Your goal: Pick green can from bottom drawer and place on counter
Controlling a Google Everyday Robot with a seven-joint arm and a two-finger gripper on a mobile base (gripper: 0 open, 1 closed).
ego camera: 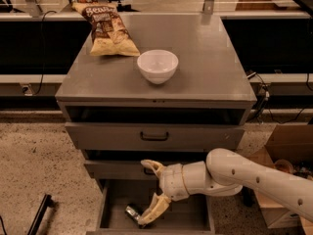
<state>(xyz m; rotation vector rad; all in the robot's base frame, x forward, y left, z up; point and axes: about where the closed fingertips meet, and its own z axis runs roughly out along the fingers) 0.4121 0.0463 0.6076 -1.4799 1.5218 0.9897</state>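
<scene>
1. Down at the open bottom drawer (105, 205), the gripper (143, 192) hangs over the front left part of the box, with the white arm reaching in from the right.
2. Its two fingers are spread wide and hold nothing. The upper one curls in front of the middle drawer (115, 169), and the lower one slants down into the bottom drawer.
3. The green can (132, 212) lies on its side on the drawer floor, near the front. The lower fingertip (145, 219) is right against it or just beside it; I cannot tell whether they touch.
4. Done so far, by my reading: the drawer stands open and the gripper is at the can. The can is not grasped or lifted, so the pick is only at the approach stage.
5. Left to do: get both fingers around the can, close on it, raise it clear of the drawers above, and set it on the counter (210, 67).
6. On the counter, a white bowl (157, 65) sits near the front middle and a chip bag (106, 29) lies at the back left. The right half is bare and looks like the easiest landing spot.
</scene>
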